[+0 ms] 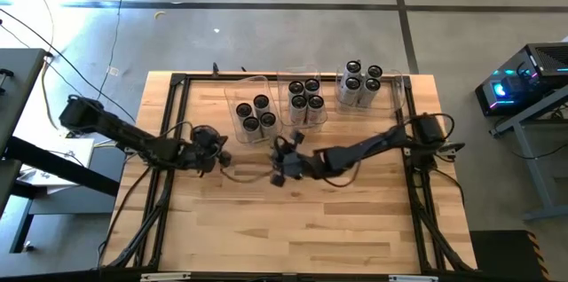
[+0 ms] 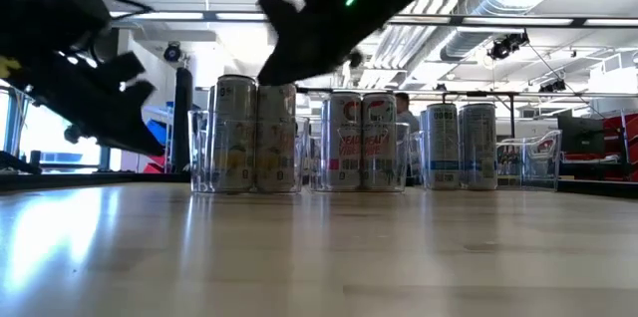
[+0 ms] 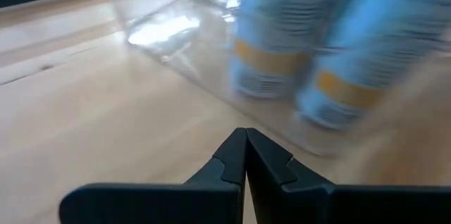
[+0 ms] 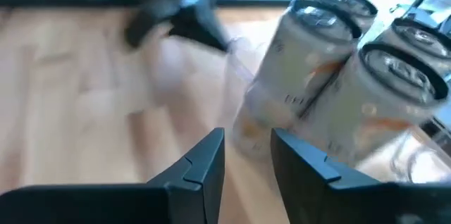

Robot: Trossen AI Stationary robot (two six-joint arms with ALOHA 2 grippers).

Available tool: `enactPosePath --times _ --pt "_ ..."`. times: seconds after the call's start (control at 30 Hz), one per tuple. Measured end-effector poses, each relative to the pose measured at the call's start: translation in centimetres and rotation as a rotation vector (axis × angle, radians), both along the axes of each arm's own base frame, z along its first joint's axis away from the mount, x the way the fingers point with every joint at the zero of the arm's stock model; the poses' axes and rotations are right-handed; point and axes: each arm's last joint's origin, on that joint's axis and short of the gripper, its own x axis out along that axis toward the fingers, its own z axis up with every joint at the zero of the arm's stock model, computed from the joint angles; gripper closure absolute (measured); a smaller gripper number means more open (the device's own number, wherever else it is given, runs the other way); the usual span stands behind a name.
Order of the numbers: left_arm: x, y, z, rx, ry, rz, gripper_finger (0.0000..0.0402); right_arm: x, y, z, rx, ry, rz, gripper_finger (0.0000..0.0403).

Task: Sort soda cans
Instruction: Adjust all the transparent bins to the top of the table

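Wooden table carries twelve soda cans grouped by kind in three clear bins along its far edge, so sorting looks complete. Left gripper hovers clenched and empty near the left bin; right gripper, slightly parted, seemingly holds nothing.

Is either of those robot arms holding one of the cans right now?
No. The left gripper is shut with nothing in it, and the right gripper is slightly open and empty. All the soda cans stand in the clear bins.
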Motion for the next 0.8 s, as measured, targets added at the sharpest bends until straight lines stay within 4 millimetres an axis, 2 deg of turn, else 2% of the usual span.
enactPosePath --times 0.2,0.43,0.63,0.8 --pt "1.1 2.8 -0.5 -0.003 0.078 0.044 0.0401 -3.7 4.5 3.1 0.036 0.051 0.06 0.0293" --pt "1.4 7.1 -0.7 -0.067 0.111 0.037 0.0401 -6.2 8.5 3.4 0.06 0.077 0.109 0.0293" --pt "1.7 10.0 -0.5 -0.036 0.05 0.04 0.0401 -7.1 10.3 3.4 0.098 0.056 0.109 0.0293" --pt "2.0 11.9 -0.7 -0.032 0.033 0.026 0.0401 -7.3 10.7 3.4 0.113 0.044 0.101 0.0293"
